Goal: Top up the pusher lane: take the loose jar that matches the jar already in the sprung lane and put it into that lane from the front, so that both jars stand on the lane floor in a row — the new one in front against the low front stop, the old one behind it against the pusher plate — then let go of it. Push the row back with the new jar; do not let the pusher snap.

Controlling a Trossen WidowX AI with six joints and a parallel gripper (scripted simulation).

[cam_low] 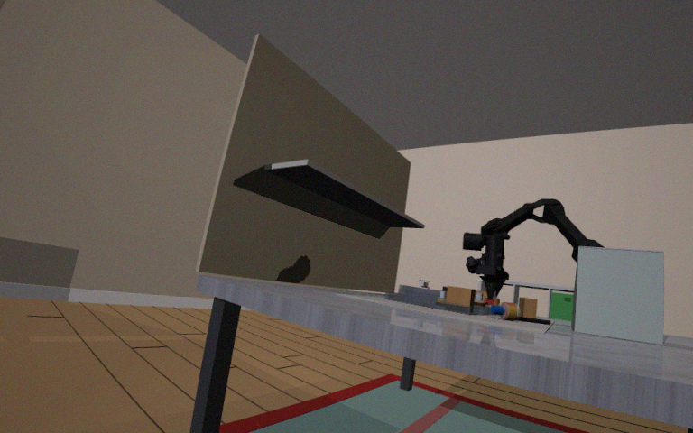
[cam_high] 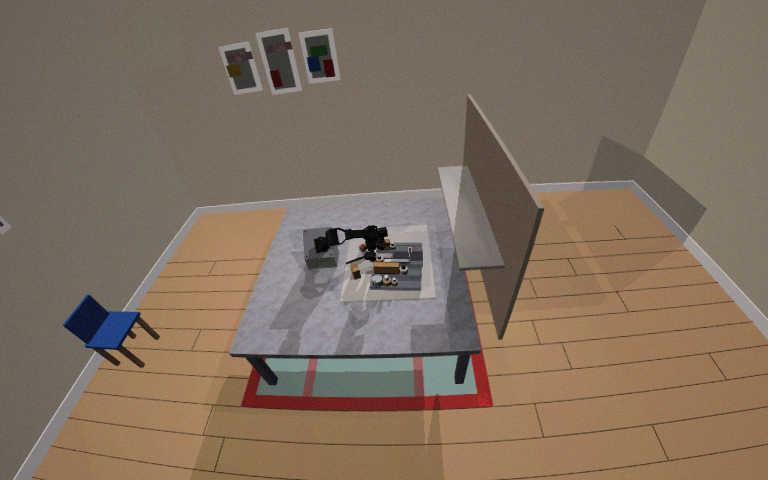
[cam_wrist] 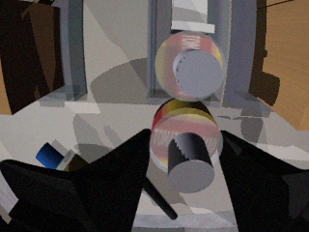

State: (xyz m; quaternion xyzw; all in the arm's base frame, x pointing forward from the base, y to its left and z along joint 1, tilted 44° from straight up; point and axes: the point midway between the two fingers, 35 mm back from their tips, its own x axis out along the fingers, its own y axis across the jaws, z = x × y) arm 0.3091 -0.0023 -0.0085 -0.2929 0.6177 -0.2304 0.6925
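Note:
My gripper (cam_high: 371,256) (cam_low: 491,298) (cam_wrist: 184,135) is shut on a jar (cam_wrist: 164,140) with a red-and-yellow label and a grey cap. It holds it upright by the lane's front end. A similar jar (cam_wrist: 165,65) with a pale cap stands in the sprung lane (cam_wrist: 152,58), directly behind the held jar, with the white pusher plate (cam_wrist: 193,28) at its back. In the wrist view the two jars look close together; I cannot tell whether they touch. The front stop and the held jar's base are hidden, so its height over the lane floor is unclear.
A blue-capped jar (cam_low: 496,309) (cam_wrist: 49,156) lies on its side near the front left. A black rod (cam_wrist: 161,199) lies in front. Wooden blocks (cam_high: 386,267) (cam_wrist: 287,58) stand in the neighbouring lane. Another block (cam_high: 355,272) and several small jars (cam_high: 386,279) are nearby.

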